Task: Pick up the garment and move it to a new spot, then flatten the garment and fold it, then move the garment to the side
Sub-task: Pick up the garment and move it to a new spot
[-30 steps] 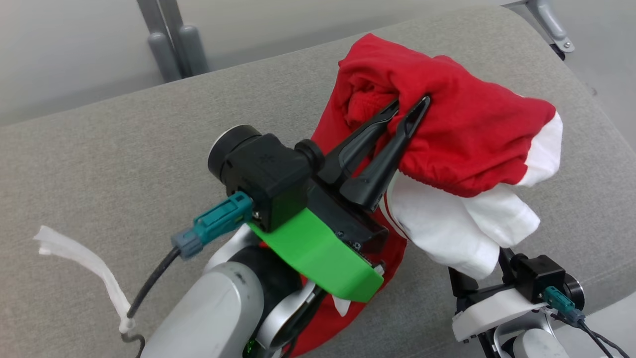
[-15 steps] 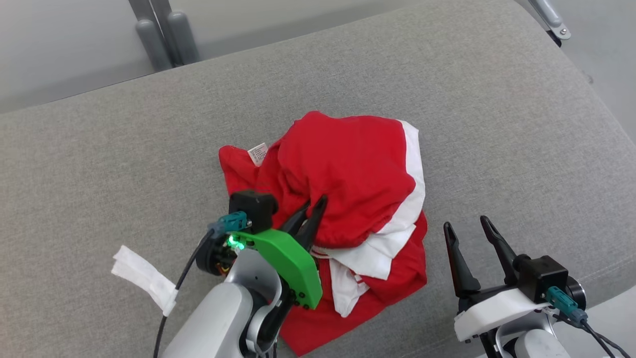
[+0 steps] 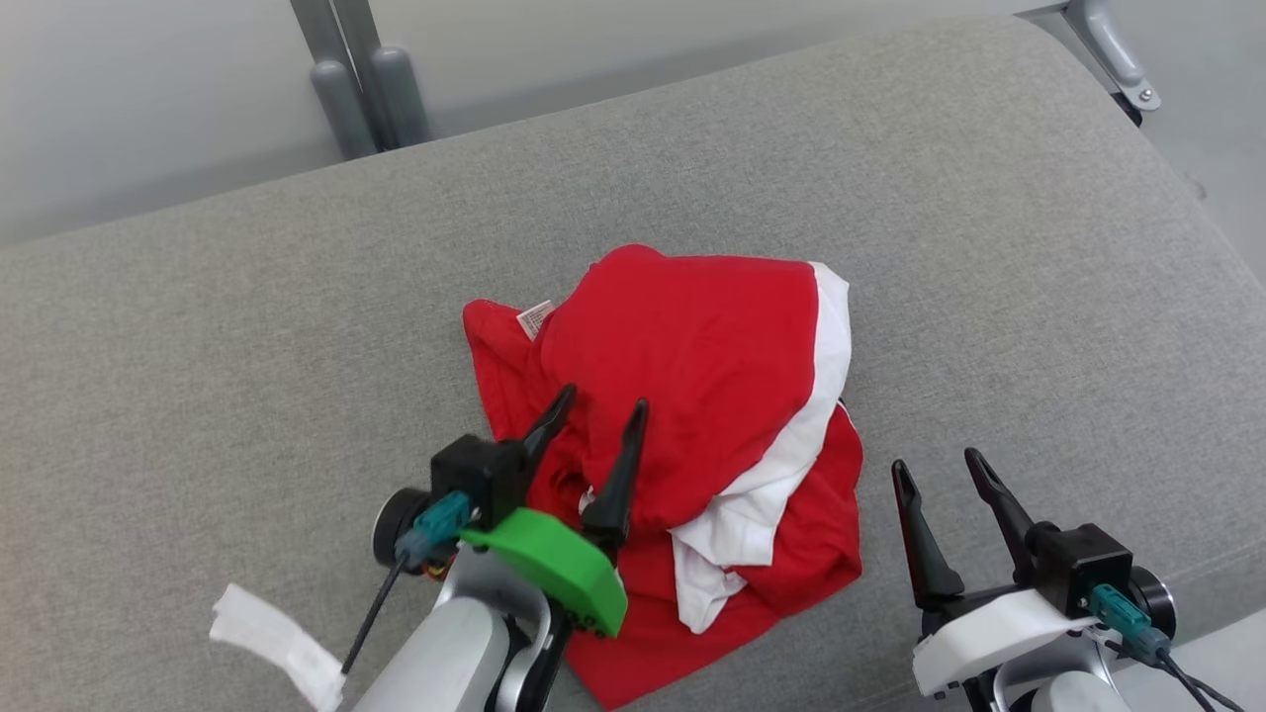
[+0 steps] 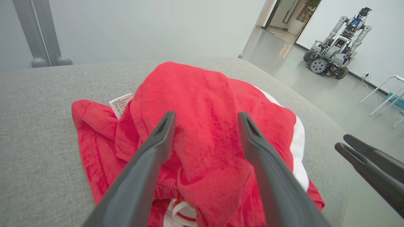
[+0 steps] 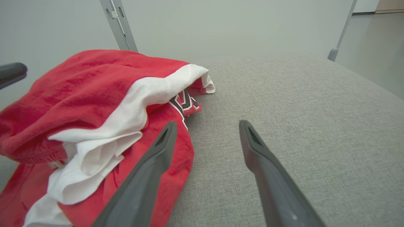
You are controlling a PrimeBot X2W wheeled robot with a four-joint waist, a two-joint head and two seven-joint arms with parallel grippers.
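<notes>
Looking down from the head, we see the garment (image 3: 692,346), red with white panels, lying in a crumpled heap on the grey upholstered bench (image 3: 247,326), about midway between its left and right sides and closer to its near edge than to its far one. A white care label (image 3: 535,316) shows at the heap's far-left fold.

The left gripper (image 3: 601,400) stands over the near-left part of the heap with its jaws apart. In the left wrist view its two dark fingers (image 4: 151,151) straddle a raised red fold, spread wide and not pinching it; whether they brush the cloth we cannot tell.

The right gripper (image 3: 937,463), its jaws likewise apart and empty, is over bare upholstery just beside the heap's right margin, toward the near edge. In the right wrist view one finger (image 5: 146,170) crosses the red hem and the other crosses grey fabric.

A white strip (image 3: 267,643) is attached to the left arm's cable, toward the near left of the bench. Grey posts (image 3: 361,79) rise beyond the far edge, and a second wheeled robot (image 4: 337,22) stands on the floor in the background.
</notes>
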